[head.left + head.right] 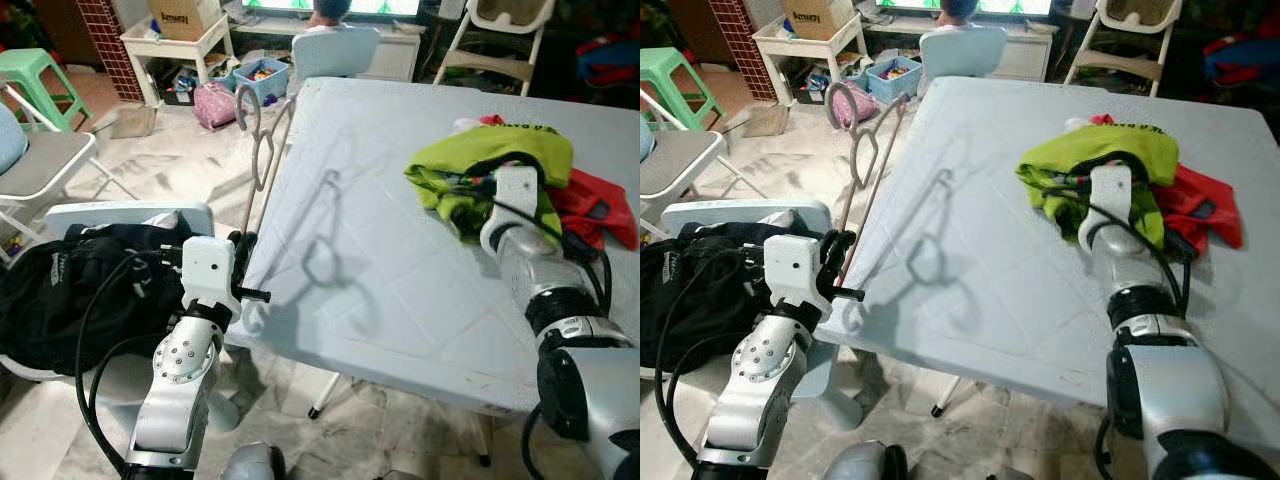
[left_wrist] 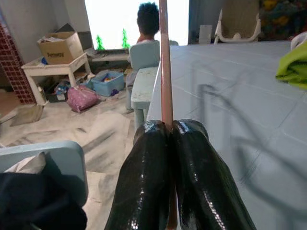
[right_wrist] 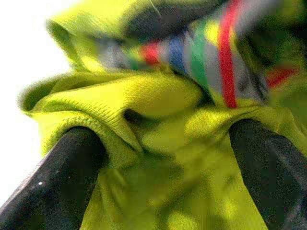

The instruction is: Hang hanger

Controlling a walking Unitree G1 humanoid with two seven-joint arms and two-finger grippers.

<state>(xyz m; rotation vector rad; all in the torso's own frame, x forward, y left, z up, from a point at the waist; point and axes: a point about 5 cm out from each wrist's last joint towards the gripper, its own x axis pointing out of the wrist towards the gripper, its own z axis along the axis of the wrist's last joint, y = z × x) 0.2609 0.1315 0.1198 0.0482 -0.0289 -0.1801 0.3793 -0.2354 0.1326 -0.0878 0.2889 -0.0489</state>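
The left gripper is clamped tight around the lower bar of a thin pinkish wire hanger, holding it upright just off the left edge of the pale blue-grey square table, hook end topmost and its shadow falling across the tabletop. The right gripper is pushed into a crumpled lime-green garment with coloured stripes, lying on the table's far right part, its fingers spread apart with cloth bunched between them. A red cloth lies touching the green one. A pile of dark clothes rests on a light blue chair beside the left arm. A person sits at the far end of the room
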